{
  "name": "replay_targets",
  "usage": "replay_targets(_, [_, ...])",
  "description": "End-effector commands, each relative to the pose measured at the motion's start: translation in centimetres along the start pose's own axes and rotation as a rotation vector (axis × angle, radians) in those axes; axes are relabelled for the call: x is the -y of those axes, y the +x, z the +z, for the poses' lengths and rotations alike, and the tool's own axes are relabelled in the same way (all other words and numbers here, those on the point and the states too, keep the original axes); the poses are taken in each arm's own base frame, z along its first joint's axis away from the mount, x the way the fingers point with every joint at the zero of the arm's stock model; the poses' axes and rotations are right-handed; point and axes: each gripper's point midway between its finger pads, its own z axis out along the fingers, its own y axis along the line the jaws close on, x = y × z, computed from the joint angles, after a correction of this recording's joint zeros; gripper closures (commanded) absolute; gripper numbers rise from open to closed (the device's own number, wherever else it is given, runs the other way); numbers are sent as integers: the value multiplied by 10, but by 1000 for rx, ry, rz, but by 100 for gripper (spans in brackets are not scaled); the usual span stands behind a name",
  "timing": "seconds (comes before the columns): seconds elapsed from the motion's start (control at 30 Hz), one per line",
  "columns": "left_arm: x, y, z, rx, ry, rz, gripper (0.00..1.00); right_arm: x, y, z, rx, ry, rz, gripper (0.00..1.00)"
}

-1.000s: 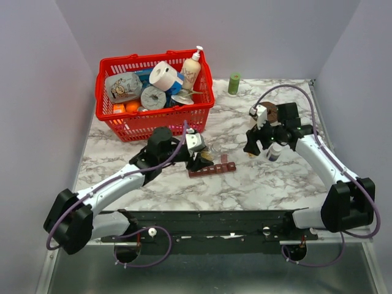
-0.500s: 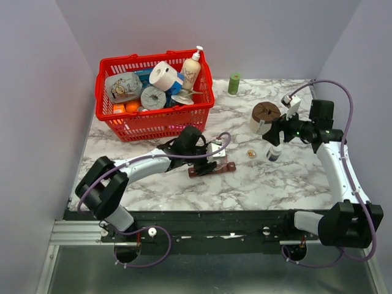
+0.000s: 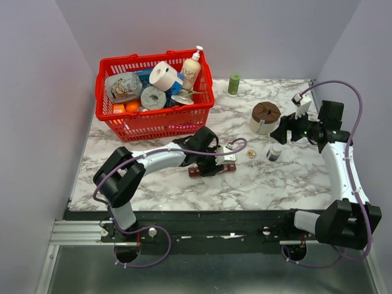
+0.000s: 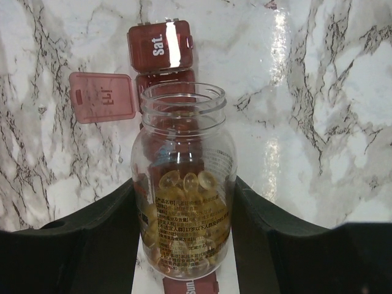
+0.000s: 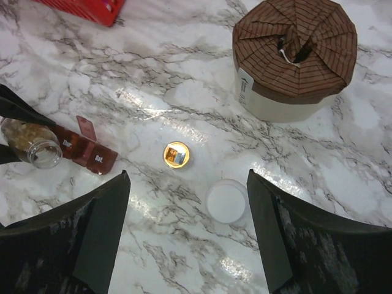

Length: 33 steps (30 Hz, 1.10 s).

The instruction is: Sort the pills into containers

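From where I stand, the left gripper is closed on a small clear bottle. Its two dark fingers press the glass on either side, and the bottle's mouth is uncapped. The pills are heaped inside that bottle, small amber pieces piled against its printed label. The bottle hangs right over the containers, a dark maroon strip of joined day compartments lying flat on the marbled surface near the middle of it. In the left wrist view the strip runs under the bottle, with the "Sun" end at the bottom and the "Sat" end beyond the bottle's mouth. The "Sat" lid is down, and the lid next to it is flipped open to the side. The bottle's neck covers that open compartment, so I cannot tell whether anything lies in it. Over to the right, the right gripper hangs in the air with its fingers spread wide and nothing between them. On the surface below it are a white-capped bottle and, just beside that, a small gold cap. A brown-topped cylinder stands a little further back. A red basket full of household goods sits at the back left, and a green cap stands by the rear wall.
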Motion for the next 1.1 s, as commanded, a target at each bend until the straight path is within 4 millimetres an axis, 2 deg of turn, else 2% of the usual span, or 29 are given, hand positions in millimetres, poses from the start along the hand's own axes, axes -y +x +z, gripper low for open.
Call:
replay_targets(0.0, [-4,7,0,-117,-24,20,100,2,5,-3,1,-8,23,14])
replay_targets(0.17, [2,16,-2,-203,-14,10,100,1,5,-3,4,-18,19,14])
replay_targets(0.43, [-4,14,-11,-299,-64,15,100,-1,7,-2,0,-33,18,14])
replay_targets(1.07, [-10,11,-9,-470,-120,39,100,-2,9,-5,0,-52,28,14])
